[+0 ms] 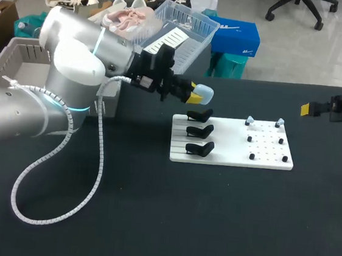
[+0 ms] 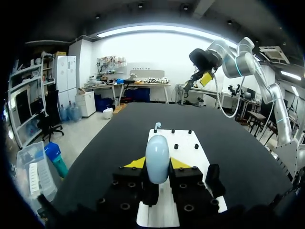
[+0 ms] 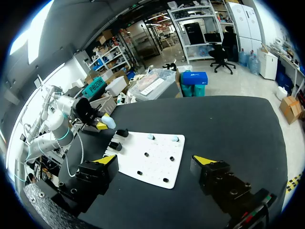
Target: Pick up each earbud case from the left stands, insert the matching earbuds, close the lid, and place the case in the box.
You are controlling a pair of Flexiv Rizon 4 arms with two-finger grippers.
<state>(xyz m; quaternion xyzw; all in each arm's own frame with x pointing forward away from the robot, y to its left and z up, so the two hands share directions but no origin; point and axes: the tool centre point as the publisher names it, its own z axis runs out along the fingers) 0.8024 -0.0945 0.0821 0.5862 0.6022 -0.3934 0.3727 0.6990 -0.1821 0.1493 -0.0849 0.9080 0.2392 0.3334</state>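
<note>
My left gripper [image 1: 192,96] is shut on a pale blue earbud case [image 1: 204,93], held in the air just behind the white board [image 1: 230,147]. In the left wrist view the case [image 2: 157,158] stands upright between the yellow fingertips [image 2: 135,163]. Three black stands [image 1: 199,131] on the board's left side are bare. Two pale earbuds [image 1: 249,120] sit on pegs at the board's far right corner. My right gripper [image 3: 155,163] hangs open and empty off the board's right side [image 3: 151,160], well above the table.
Behind the left gripper, past the table's back edge, is a clear plastic basket [image 1: 183,26]. A grey crate [image 1: 20,58] sits at the far left. The left arm's white cable [image 1: 62,171] loops over the black table.
</note>
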